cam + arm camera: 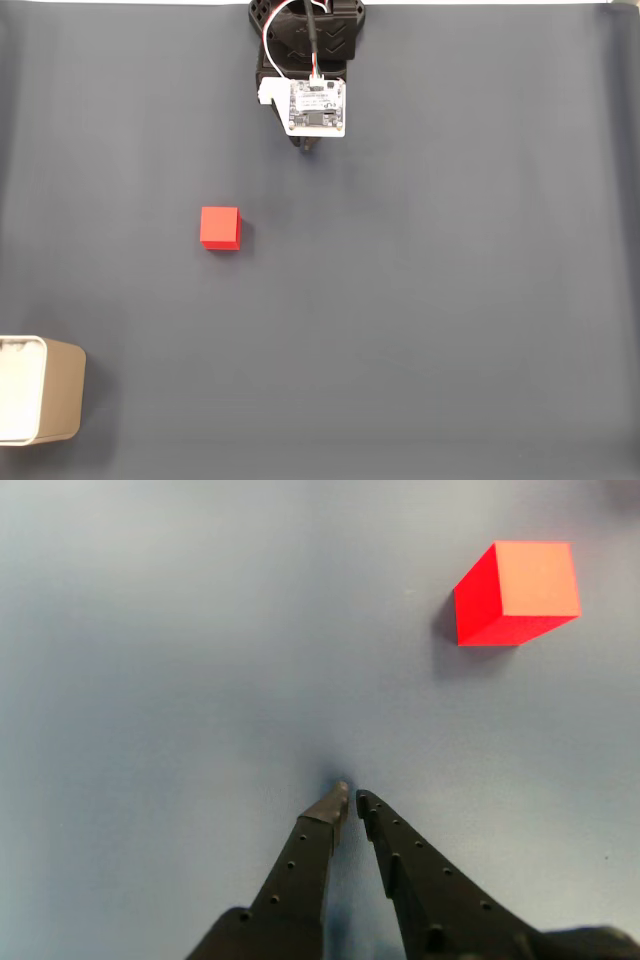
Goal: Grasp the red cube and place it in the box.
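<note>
— What is seen on the table?

— A dark grey mat (450, 300) is spread across the whole surface in the fixed view. The red cube (220, 228) is set on it, left of centre, resting flat with nothing touching it. The box (45, 390) is found at the lower left corner, cut off by the left edge of the picture; its tan wall and pale rim are shown, and a little of the white inside.

— How are the cube and the box placed against each other?

— They are kept well apart. The cube is seen above and to the right of the box, with bare mat between them.

— And the arm?

— The arm (305, 45) is seen at the top centre of the fixed view, with a white circuit board (318, 106) on it and red and white wires (275, 35) looped above the board. The cube is placed below it and to the left, well apart from it.

— What is shown of the gripper?

— In the wrist view the gripper (349, 798) is seen coming up from the bottom edge as two black fingers (300, 870). The jaws are drawn almost together, with just a thin gap left at the tips, and nothing is held between them. The tips are pointed down at bare mat (150, 680).

— Where is the cube in that view?

— The cube (517, 592) is shown at the upper right, one corner turned towards the camera, clear of the fingers.
</note>
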`<state>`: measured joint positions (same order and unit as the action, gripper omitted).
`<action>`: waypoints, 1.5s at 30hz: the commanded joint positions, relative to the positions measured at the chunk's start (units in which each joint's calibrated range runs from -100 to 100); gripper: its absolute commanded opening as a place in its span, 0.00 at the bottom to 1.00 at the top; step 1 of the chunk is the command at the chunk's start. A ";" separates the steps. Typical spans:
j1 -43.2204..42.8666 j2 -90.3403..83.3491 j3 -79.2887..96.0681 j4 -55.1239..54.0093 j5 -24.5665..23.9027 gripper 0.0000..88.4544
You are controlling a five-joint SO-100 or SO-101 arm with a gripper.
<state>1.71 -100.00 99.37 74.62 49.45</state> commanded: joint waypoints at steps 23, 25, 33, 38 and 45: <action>-0.14 0.17 0.18 -10.77 -1.42 0.00; -0.14 0.26 -0.19 -13.64 -1.71 0.00; -0.71 2.51 -5.12 -21.51 -2.39 0.00; -0.85 7.11 -11.05 -22.57 -2.25 0.00; -0.57 12.91 -21.08 -22.00 -1.95 0.00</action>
<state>1.48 -89.49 84.81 53.14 47.40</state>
